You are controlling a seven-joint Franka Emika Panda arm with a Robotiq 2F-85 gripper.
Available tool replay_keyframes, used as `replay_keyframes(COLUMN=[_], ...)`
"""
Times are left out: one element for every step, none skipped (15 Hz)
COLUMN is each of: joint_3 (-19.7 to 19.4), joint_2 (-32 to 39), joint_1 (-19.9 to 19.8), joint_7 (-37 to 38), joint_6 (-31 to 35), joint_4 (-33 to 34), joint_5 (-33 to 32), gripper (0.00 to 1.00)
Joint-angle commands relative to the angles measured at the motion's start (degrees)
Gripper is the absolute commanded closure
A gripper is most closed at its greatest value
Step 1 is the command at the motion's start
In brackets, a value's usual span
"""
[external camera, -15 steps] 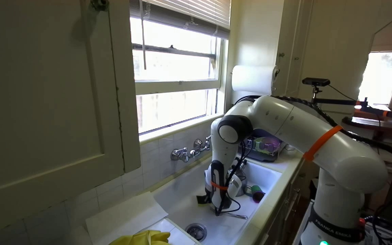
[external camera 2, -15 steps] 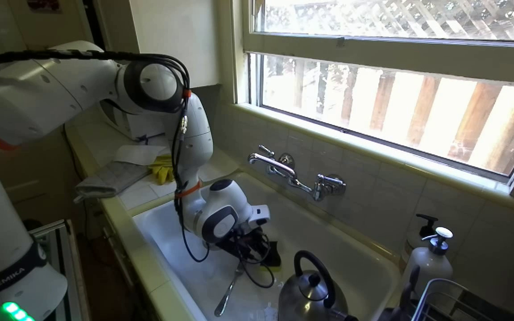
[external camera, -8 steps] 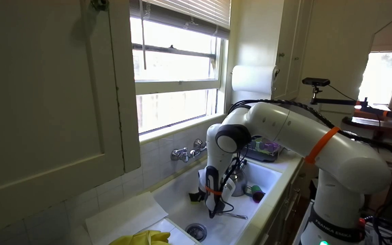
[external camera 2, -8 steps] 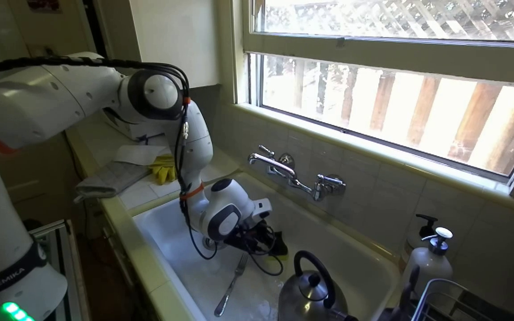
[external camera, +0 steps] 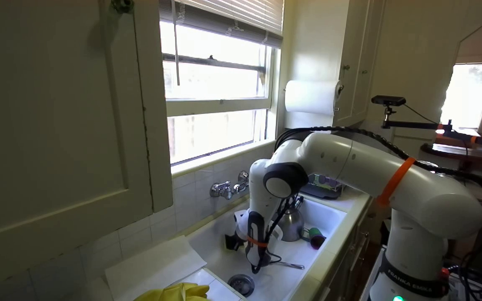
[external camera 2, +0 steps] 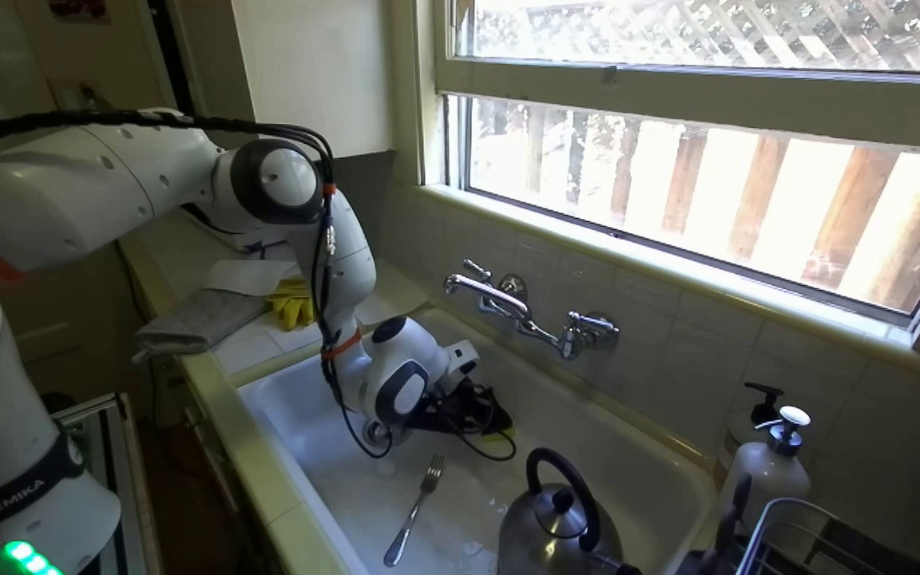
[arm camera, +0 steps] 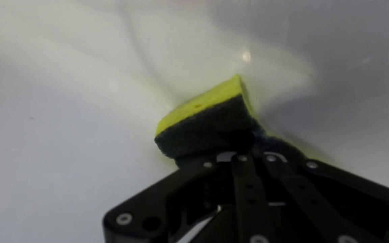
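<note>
1. Jaws: pinching a yellow-and-dark-green rectangular scouring sponge (arm camera: 206, 123); tips drawn close together, sponge squeezed and creased between them in the wrist view.
2. Sponge location: low inside a white glossy sink basin (external camera 2: 620, 455), toward the back. Yellow layer faces the sink, dark scourer layer faces the jaws, one end pokes out past the tips. Can't tell if it presses on the sink floor.
3. White robot arm with black joint covers (external camera: 322, 156): reaches down into the sink; black cable bundle (external camera 2: 148, 119) runs along it.
4. Silver metal fork (external camera 2: 416, 511): flat on the sink floor, near the sponge but apart, tines toward the arm's lower end.
5. Silver metal kettle with black arched handle (external camera 2: 560, 539): upright in the sink, apart from the jaws; base cut off in an exterior view.
6. Green-and-purple cup-shaped item (external camera: 316, 238): near the kettle, too small for detail.
7. Round metal drain (external camera: 241, 285): sink floor, at the end away from the kettle.
8. Chrome wall-mounted faucet (external camera 2: 492, 295): over the sink, below a cream-framed sash window (external camera: 220, 105).
9. White-tiled surface (external camera 2: 248, 347) beside the sink: yellow rubber glove (external camera 2: 292, 303), gray folded cloth (external camera 2: 200, 323), white paper sheet (external camera 2: 244, 276).
10. White pump bottle with metallic head (external camera 2: 771, 479): at the sink's end, near the kettle.
11. White paper-towel roll (external camera: 311, 97): mounted horizontally beside the window.
</note>
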Motion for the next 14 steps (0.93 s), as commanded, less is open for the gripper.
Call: replay_keyframes(joint_3=[2.4, 3.3, 4.1, 5.0, 5.8, 6.3, 7.3, 8.0, 9.0, 9.7, 10.7, 11.2, 11.7, 12.5], joint_2=[2.4, 2.1, 2.0, 1.5, 1.2, 0.9, 0.4, -0.1, -0.6, -0.9, -1.5, -1.5, -1.9, -2.1], joint_1=[-0.9, -1.4, -2.0, -2.5, -3.2, -3.5, -4.5, -5.2, -6.1, -6.8, -7.7, -8.0, -8.4, -8.9], joint_7=[-2.6, -3.3, -3.9, -4.5, -5.0, -5.5, -5.9, -6.5, -6.9, -7.4, -8.0, -8.6, -9.3, -9.9], joint_6=[3.0, 3.2, 3.4, 3.3, 3.4, 3.4, 3.4, 3.3, 3.0, 2.8, 2.7, 2.6, 2.4, 2.3], joint_4=[4.5, 4.7, 5.0, 5.1, 5.2, 5.1, 5.1, 4.8, 4.7, 4.7, 4.3, 4.4, 4.1, 3.9], joint_5=[-2.0, -3.1, -4.2, -5.6, -7.1, -8.3, -10.3, -12.1, -14.2, -15.9, -18.3, -19.7, -21.3, -23.1], gripper=[1.0, 1.0, 1.0, 1.0, 1.0, 1.0, 1.0, 1.0, 1.0, 1.0, 1.0, 1.0, 1.0, 1.0])
